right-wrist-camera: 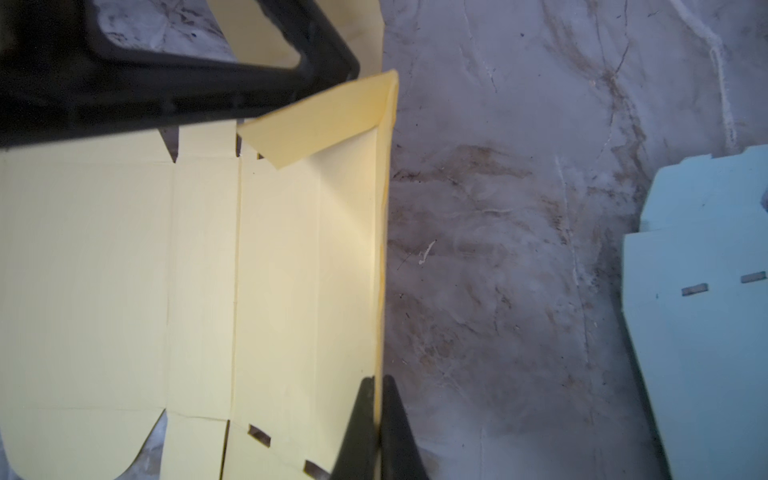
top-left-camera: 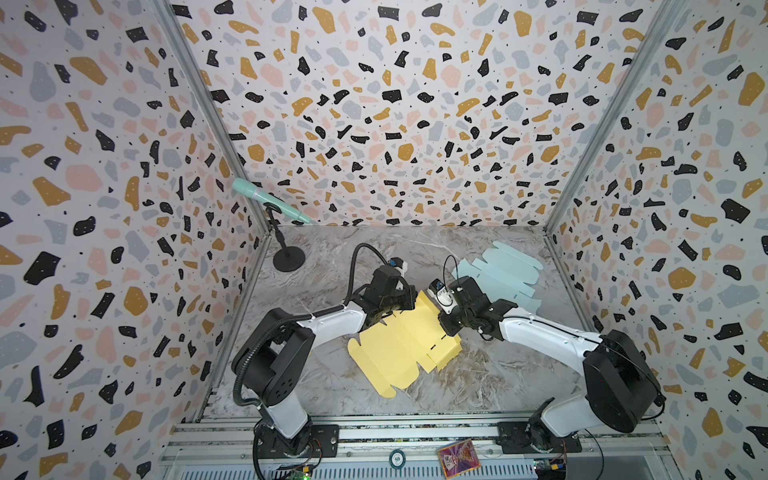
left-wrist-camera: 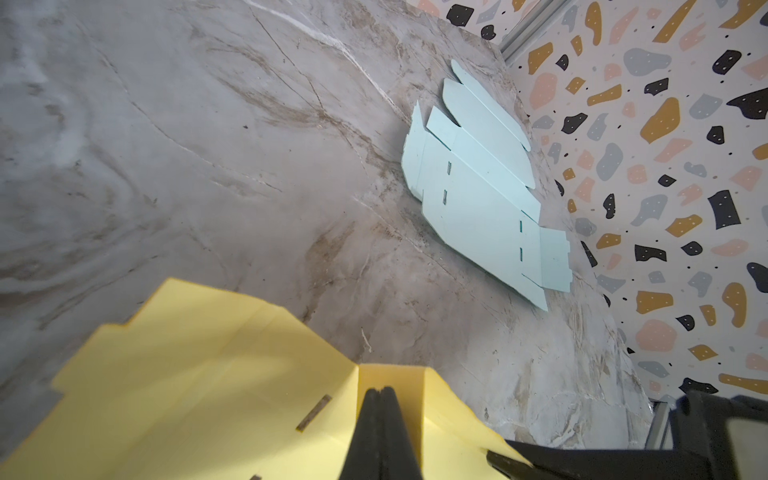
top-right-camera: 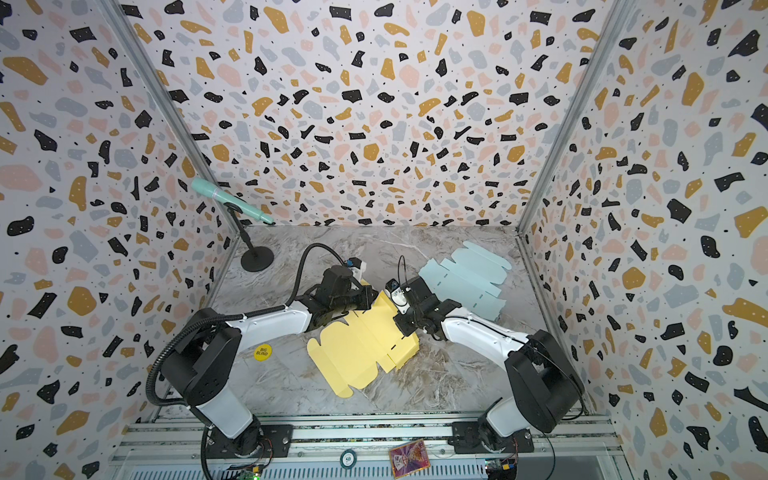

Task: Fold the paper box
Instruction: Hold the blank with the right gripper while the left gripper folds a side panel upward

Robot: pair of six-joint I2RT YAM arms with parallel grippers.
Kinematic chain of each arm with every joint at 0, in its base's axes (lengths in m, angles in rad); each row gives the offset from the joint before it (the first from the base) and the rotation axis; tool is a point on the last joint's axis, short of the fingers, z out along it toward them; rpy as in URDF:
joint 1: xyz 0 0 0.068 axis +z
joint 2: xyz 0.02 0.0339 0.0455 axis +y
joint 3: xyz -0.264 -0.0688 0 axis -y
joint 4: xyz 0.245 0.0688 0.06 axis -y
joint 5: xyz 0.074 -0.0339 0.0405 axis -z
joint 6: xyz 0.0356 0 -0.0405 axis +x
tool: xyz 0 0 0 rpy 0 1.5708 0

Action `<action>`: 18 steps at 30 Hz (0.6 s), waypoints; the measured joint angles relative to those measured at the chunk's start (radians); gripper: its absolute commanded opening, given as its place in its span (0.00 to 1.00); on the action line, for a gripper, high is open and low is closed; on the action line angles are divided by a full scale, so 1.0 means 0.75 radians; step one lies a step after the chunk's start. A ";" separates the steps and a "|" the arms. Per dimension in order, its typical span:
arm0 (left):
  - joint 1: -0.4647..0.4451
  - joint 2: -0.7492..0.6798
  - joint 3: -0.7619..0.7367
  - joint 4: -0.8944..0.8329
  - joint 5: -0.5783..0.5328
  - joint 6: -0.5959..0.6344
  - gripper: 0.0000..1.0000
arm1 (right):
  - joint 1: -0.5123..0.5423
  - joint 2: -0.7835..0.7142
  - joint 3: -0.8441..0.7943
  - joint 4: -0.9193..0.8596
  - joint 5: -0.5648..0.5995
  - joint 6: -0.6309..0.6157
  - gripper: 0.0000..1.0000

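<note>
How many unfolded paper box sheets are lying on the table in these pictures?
2. The yellow sheet lies in the middle of the table. The light blue sheet lies flat toward its far right corner. No other is visible.

The yellow paper box blank (top-left-camera: 395, 349) is thin, smooth, matt card with crisp scored creases. The pale blue box blank (top-left-camera: 498, 270) at the table's upper right looks like the same matt card. The tabletop (top-left-camera: 478, 386) has a marble-look finish with a faint sheen. The left gripper (left-wrist-camera: 378, 391) has matt black plastic fingers (left-wrist-camera: 368, 436). The arm shell (top-left-camera: 540, 332) is glossy white plastic. The front rail (top-left-camera: 415, 436) is brushed aluminium. The walls (top-left-camera: 374, 104) carry a matt terrazzo print.
</note>
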State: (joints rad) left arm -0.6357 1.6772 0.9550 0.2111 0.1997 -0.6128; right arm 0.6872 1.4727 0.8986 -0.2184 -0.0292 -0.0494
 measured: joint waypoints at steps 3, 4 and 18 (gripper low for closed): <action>0.026 -0.054 -0.062 0.004 0.000 0.004 0.00 | 0.027 -0.002 0.008 0.002 0.042 -0.013 0.00; 0.038 -0.074 -0.087 0.005 0.002 0.005 0.00 | 0.034 -0.003 0.008 0.002 0.053 -0.018 0.00; 0.343 -0.260 -0.434 -0.003 0.007 0.093 0.00 | 0.072 -0.016 0.009 0.001 0.140 -0.060 0.00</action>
State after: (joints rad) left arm -0.3786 1.4818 0.6296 0.2089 0.2050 -0.5434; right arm 0.7410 1.4605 0.9054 -0.2176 0.0761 -0.0940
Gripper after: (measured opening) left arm 0.046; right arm 0.062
